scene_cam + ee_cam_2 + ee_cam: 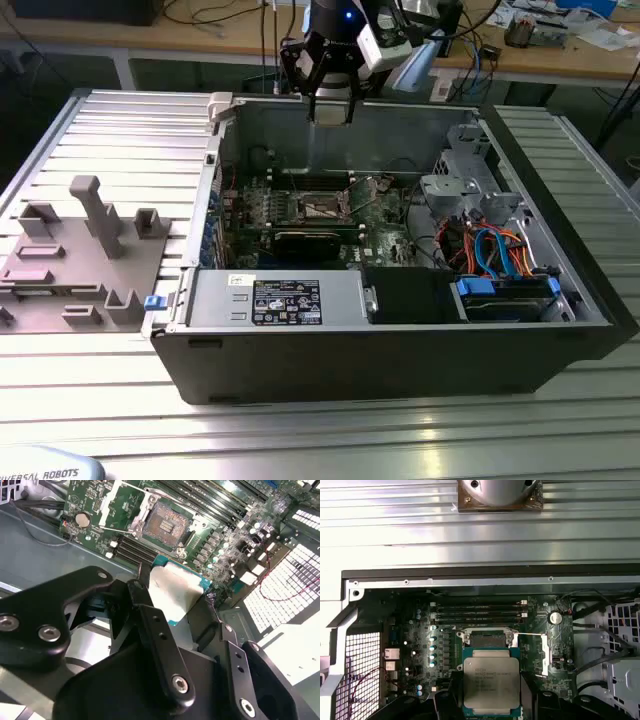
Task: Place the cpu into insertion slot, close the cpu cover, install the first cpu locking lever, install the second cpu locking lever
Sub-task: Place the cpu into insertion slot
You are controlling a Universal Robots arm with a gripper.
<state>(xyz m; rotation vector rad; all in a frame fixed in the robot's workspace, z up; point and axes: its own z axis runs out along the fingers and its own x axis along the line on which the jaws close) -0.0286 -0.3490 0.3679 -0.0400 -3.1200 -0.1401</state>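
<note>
One black robot claw (330, 100) hangs high above an open desktop computer case (350, 360). The case lies on its side on a ribbed aluminium table (300, 440). From where I stand, the claw is over the far wall of the case, well above everything inside it.

The claw's two black fingers (155, 630) are pinching the cpu (489, 682) by two opposite edges. The chip is flat and square, with a dull silver top and a thin green rim. It is held level in the air, silver side up, touching nothing but the fingers.

Below it, on the floor of the case, is the green motherboard (262, 212). Near the board's middle is the insertion slot (167, 526), a small dark square socket framed in silvery metal. The socket is bare, with its field of contacts exposed. The cpu is well apart from it; in the first wrist view the chip overlaps the socket's near edge.

The cpu cover (547, 652), a thin silvery frame with a square window, is swung open and lies beside the socket rather than over it. Long narrow black memory slots (480, 612) run along another side of the socket, and a round coin battery (554, 617) sits near the open cover.

Toward the exterior view's left, a grey tray of moulded holders (80, 270) rests on the table beside the case. Inside the case, a boxy power supply (280, 300) lines the near wall, and blue cables (495, 250) loop at the exterior view's right.
</note>
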